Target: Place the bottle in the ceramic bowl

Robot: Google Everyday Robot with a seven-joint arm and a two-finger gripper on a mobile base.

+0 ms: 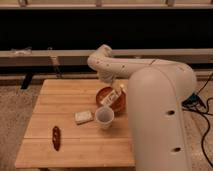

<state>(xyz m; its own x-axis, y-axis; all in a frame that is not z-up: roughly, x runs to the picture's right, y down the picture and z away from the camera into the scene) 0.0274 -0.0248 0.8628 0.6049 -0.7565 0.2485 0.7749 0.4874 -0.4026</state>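
Wooden table [50, 105] carries the ceramic bowl [104, 93] at 3 o'clock; the bottle [112, 96] lies inside. Gripper [106, 80] hovers above — grip state: cannot tell. Risk — lifting away clips the rim, tipping bottle onto 1 nearby cup [104, 117].

- The table [55, 105] was pale wood with visible plank lines and a matt finish
- On it, the ceramic bowl [104, 93] looked glazed orange-red with a slight sheen
- The bottle [111, 97] lying in that bowl looked like smooth cream plastic
- The cup [104, 117] just in front of the bowl was translucent white plastic
- The gripper [106, 80] hung over the bowl's far edge; the arm's shell was smooth off-white plastic
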